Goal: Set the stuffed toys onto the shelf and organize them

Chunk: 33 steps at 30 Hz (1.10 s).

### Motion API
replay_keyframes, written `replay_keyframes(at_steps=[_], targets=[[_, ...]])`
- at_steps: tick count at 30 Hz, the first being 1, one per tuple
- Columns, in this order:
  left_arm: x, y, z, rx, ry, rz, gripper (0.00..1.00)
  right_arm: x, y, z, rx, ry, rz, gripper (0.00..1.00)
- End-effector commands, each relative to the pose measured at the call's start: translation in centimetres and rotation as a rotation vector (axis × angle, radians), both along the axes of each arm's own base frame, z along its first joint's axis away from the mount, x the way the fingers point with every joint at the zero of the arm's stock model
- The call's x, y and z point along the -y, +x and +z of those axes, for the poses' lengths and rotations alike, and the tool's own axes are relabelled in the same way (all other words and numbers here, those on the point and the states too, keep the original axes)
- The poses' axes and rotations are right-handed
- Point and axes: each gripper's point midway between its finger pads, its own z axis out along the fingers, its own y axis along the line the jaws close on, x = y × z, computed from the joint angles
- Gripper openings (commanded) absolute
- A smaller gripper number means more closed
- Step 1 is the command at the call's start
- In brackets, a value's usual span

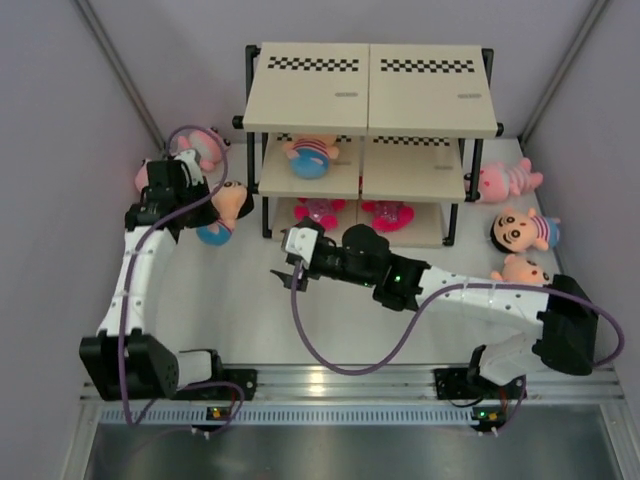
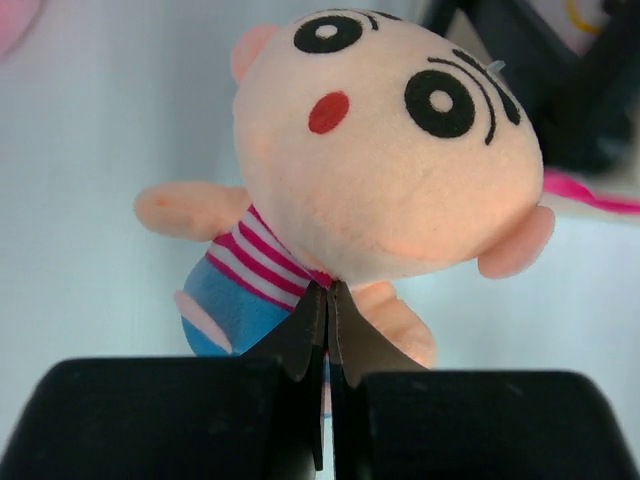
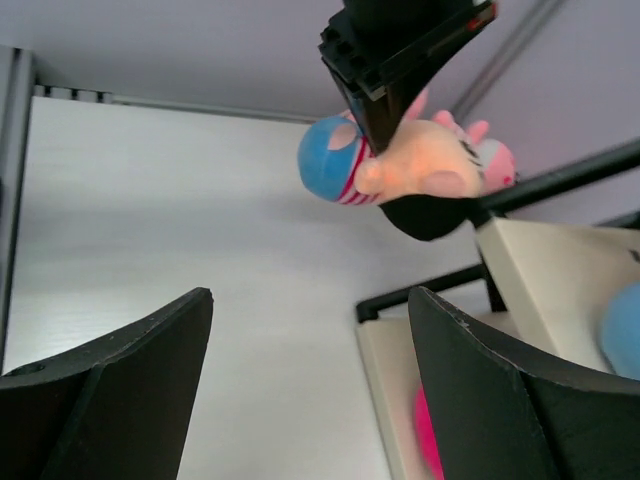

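Left gripper (image 2: 328, 300) pinches plush round-headed doll (image 2: 380, 160), fuzzy peach.

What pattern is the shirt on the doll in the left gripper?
Red-and-white stripes on the doll; clearest in the left wrist view.

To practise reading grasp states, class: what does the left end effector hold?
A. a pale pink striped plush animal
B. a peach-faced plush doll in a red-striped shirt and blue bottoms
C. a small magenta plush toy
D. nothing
B: in the left wrist view the left end effector is pinched shut at the neck of the peach-faced plush doll in a red-striped shirt and blue bottoms.
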Motion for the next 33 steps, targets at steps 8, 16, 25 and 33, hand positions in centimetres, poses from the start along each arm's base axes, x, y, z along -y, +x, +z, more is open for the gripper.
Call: replay_keyframes(at_steps=[8, 16, 25, 33], targets=[[3.9, -11.3, 4.7, 0.011, -0.198, -0.036, 0.00, -10.9, -5.1, 3.1, 0.083, 0.145, 0.141, 0.82], [5.3, -12.4, 7.6, 0.058, -0.287, -0.050, 0.00, -13.1, -2.4, 1.2, 0.074, 0.131, -0.001, 0.80], [5.4, -12.3, 7.1, 0.039, -0.291, -0.052, 0.00, -13.4, -0.3, -2.1, 0.084, 0.047, -0.098, 0.70], [5.6, -12.2, 7.6, 0.053, -0.290, -0.085, 0.00, -13.4, 0.7, -0.7, 0.047, 0.109, -0.101, 0.00]])
